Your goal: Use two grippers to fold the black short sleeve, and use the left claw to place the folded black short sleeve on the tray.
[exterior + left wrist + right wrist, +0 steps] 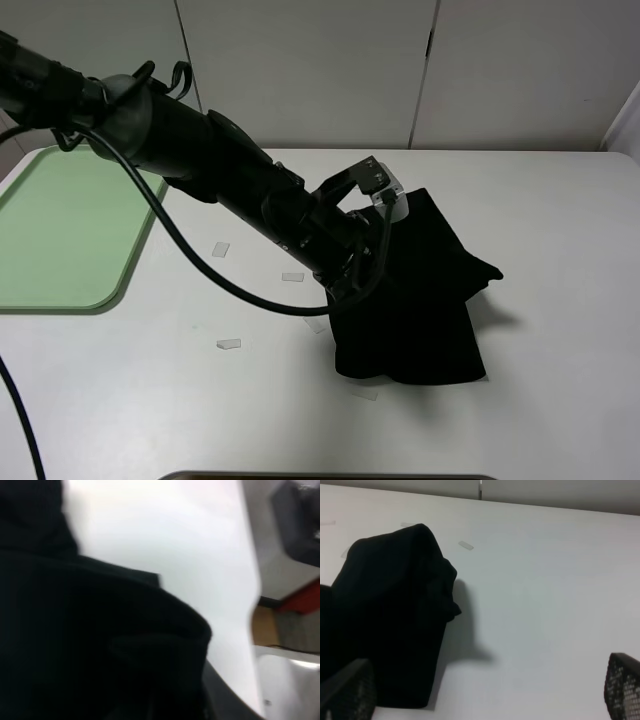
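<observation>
The right gripper [487, 685] stands wide apart, empty. The shirt [420, 310], soft, light and limp, sags centre-right of the frame, hem on the table [560, 400], its peak apparently clamped in the left gripper [398, 208], which should pinch every folded layer. The tray [60, 230] lies middle left.

No legible lettering, label, brand or number on the black short sleeve [430, 300], the tray [60, 230] or the table [560, 250]
</observation>
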Robot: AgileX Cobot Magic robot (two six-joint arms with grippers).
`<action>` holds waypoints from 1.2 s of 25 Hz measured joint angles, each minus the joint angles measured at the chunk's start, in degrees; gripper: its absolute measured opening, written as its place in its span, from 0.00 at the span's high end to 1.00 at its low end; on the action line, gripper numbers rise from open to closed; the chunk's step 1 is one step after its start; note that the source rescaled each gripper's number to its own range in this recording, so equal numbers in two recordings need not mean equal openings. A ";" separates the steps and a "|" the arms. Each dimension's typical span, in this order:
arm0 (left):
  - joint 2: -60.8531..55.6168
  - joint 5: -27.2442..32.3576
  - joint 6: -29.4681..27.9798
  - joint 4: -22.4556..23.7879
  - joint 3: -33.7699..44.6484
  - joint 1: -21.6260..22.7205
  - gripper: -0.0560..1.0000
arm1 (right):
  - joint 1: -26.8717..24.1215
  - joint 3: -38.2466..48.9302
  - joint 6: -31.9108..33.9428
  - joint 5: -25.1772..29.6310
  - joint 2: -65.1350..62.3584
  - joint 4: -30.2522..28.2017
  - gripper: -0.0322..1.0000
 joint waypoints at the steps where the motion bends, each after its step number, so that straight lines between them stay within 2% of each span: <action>1: 0.00 -3.85 -0.53 -1.06 0.00 -0.61 0.75 | 0.00 0.00 0.00 0.00 0.00 0.00 0.00; 6: 0.00 -8.34 1.98 -8.00 0.00 -1.94 0.46 | 0.00 0.00 0.00 0.00 0.00 0.00 0.00; 9: 0.00 -8.69 6.31 -13.46 0.00 -3.45 0.36 | 0.00 0.00 0.00 0.00 0.00 0.00 0.00; 16: 0.00 -6.28 21.95 -21.82 0.00 -7.77 0.33 | 0.00 0.00 0.00 0.00 0.00 0.00 0.00; 18: 0.00 -4.29 25.80 -24.25 0.00 -8.20 0.33 | 0.00 0.00 0.00 0.00 0.00 0.00 0.00; 19: 0.00 -4.29 25.80 -24.25 0.00 -8.20 0.33 | 0.00 0.00 0.00 0.00 0.00 0.00 0.00; 20: 0.00 -1.46 28.74 -26.80 0.00 -8.38 0.33 | 0.00 0.00 0.00 0.00 0.00 0.00 0.00; 30: 0.00 3.40 29.43 -28.23 -4.12 -8.38 0.33 | 0.00 0.00 0.00 0.00 0.00 0.00 0.00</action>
